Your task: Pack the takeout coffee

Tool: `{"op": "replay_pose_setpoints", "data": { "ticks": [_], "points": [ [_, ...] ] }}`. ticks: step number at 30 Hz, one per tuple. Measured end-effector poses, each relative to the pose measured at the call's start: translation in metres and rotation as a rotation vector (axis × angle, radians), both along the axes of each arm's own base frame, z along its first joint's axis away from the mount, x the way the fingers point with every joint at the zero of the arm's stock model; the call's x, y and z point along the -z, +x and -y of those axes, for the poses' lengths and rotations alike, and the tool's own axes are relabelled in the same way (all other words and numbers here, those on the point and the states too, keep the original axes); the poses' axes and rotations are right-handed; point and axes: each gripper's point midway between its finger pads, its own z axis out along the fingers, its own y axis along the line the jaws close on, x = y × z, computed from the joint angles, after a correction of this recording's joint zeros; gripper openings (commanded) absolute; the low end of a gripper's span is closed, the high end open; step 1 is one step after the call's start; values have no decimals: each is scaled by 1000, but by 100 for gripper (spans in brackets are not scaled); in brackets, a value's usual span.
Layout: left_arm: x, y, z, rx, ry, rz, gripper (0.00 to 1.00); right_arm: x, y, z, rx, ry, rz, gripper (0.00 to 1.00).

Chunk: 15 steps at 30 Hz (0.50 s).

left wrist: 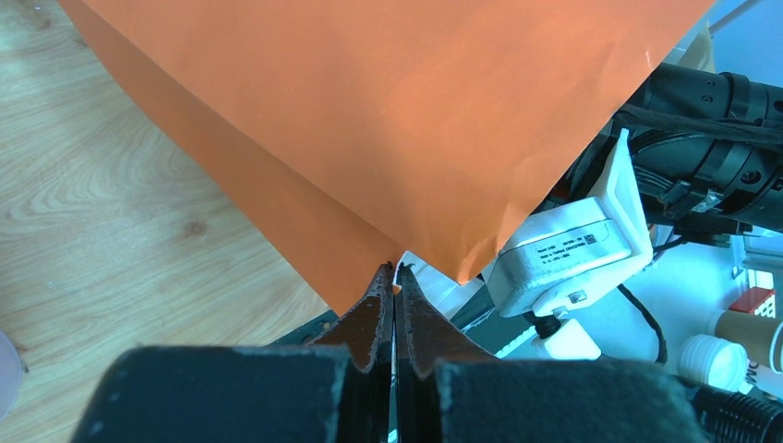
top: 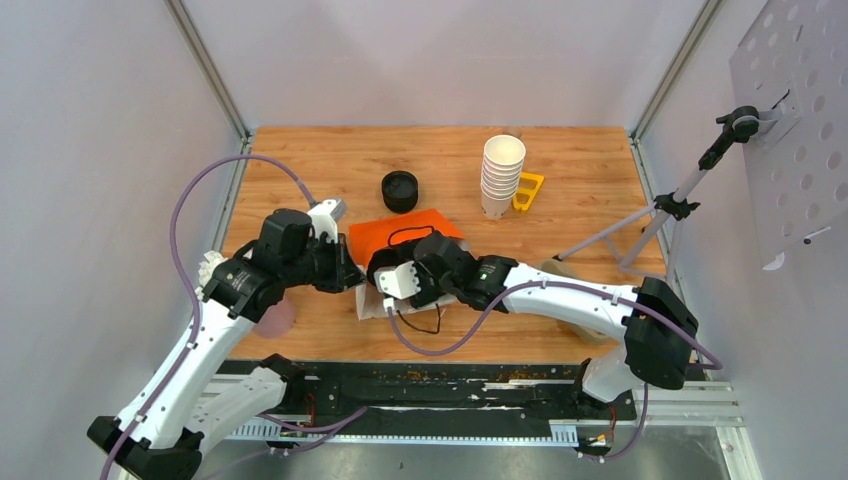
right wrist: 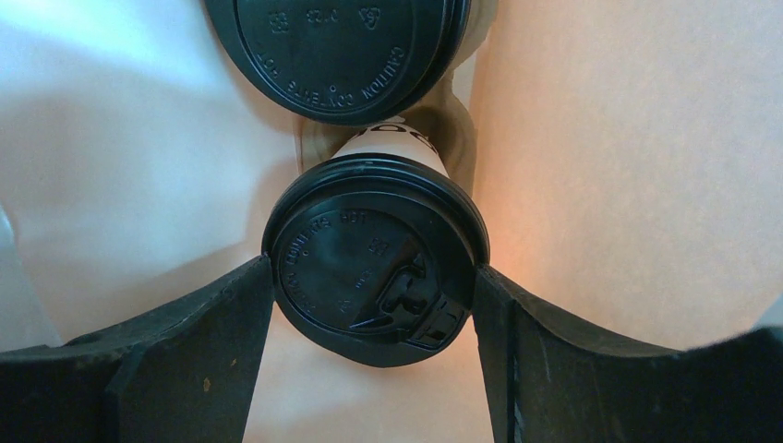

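Top external: wooden surface (top: 300, 170) carries everything. Orange bag (top: 400, 229) lies on its side near the middle, mouth toward the arm bases. Both arms reach to that mouth, one from each side. Cup stack (top: 501, 175) stands behind and to the right of the bag, well apart from it, with a yellow piece (top: 528, 190) just beside it. Black lids (top: 400, 190) sit just behind the bag. Pink cup (top: 278, 318) is by the left arm, partly under it.

Left wrist: left claw (left wrist: 394, 277) is fully closed, pinching the bag's edge at a corner fold, with paper between the fingertips. The right arm's white camera housing (left wrist: 572, 245) is just past that edge.

Right wrist: the view is inside the bag, with pale paper walls all round. Right claw (right wrist: 374, 281) is partly open around a cup (right wrist: 369, 249). One finger sits against each side of the black lid rim, so it has hold of the cup. The lid faces the lens, and a bit of white wall shows past it. Second cup (right wrist: 337, 46) is at the top of frame, lid also facing the lens. Its lid overlaps the first cup's wall in view; can't tell if they touch. Both cups are inside the bag.
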Motion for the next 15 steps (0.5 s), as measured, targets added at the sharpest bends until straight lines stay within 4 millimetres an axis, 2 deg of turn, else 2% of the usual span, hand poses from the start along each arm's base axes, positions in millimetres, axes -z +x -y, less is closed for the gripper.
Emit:
{"op": "replay_pose_setpoints", "data": {
  "ticks": [15],
  "points": [
    [0,0,3,6,-14,-11,0,2,-2,6,12,-23,-23,69]
  ]
}}
